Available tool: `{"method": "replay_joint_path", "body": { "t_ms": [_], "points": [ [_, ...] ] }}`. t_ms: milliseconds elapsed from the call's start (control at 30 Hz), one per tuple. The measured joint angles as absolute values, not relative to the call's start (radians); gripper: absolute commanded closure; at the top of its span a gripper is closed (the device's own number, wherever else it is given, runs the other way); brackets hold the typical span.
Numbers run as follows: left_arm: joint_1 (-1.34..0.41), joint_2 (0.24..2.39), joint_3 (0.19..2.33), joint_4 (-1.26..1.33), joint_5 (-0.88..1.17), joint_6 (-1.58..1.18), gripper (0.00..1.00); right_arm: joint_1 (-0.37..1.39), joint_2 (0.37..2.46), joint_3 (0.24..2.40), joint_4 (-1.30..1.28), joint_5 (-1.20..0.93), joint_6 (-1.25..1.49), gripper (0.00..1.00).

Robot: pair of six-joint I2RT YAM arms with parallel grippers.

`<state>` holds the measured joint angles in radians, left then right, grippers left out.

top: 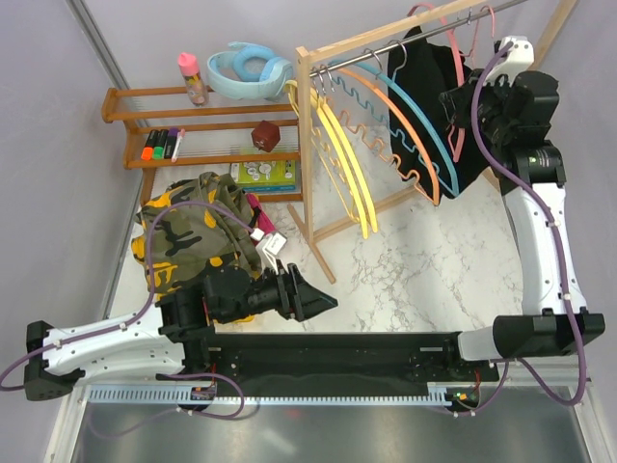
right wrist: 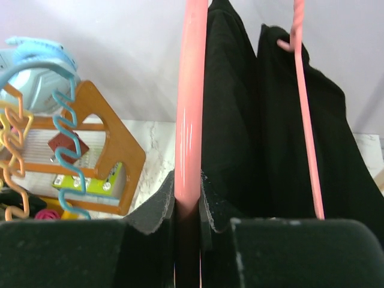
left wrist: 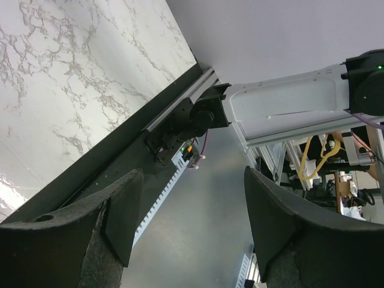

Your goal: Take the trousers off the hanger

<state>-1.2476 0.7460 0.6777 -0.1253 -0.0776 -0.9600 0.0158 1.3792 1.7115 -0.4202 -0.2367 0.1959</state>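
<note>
Plain black trousers (top: 470,166) hang on a pink hanger (top: 457,60) at the right end of the clothes rail (top: 386,45). My right gripper (top: 455,102) is shut on one arm of that hanger. In the right wrist view the pink hanger bar (right wrist: 191,90) runs straight up between the pinched fingers of the right gripper (right wrist: 187,198), with the black trousers (right wrist: 240,120) draped just behind. A heap of trousers, with the camouflage pair (top: 193,230) on top and a magenta edge (top: 253,204), lies at the left. My left gripper (top: 323,301) (left wrist: 192,228) stands open and holds nothing, high above the table's near edge.
Bare yellow (top: 347,178), orange (top: 390,130) and blue (top: 416,106) hangers hang left of the pink one. The rail's wooden frame (top: 310,154) stands mid-table. Left of it is a wooden shelf (top: 193,125) with markers, a pink bottle (top: 193,77) and a pale blue ring (top: 249,69).
</note>
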Motion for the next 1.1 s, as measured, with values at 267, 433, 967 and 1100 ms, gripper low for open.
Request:
{"method": "replay_joint_path", "body": {
  "t_ms": [267,433,967,1100],
  "points": [
    [-1.248,0.727,0.678,-0.125,-0.076,-0.96,0.26,0.015,1.462,1.823,-0.453,-0.261,0.252,1.0],
    [-1.248,0.727,0.678,-0.125,-0.076,-0.96,0.26,0.016,1.509,1.905,-0.472,-0.287,0.313,1.0],
    [-1.248,0.731,0.678,-0.125,-0.063,-0.96,0.26,0.016,1.562,1.912,-0.543,-0.299,0.392,1.0],
    [-1.248,0.755,0.678,-0.123,-0.046,-0.96,0.27,0.016,1.562,1.872,-0.593,-0.298,0.365,1.0]
  ]
}}
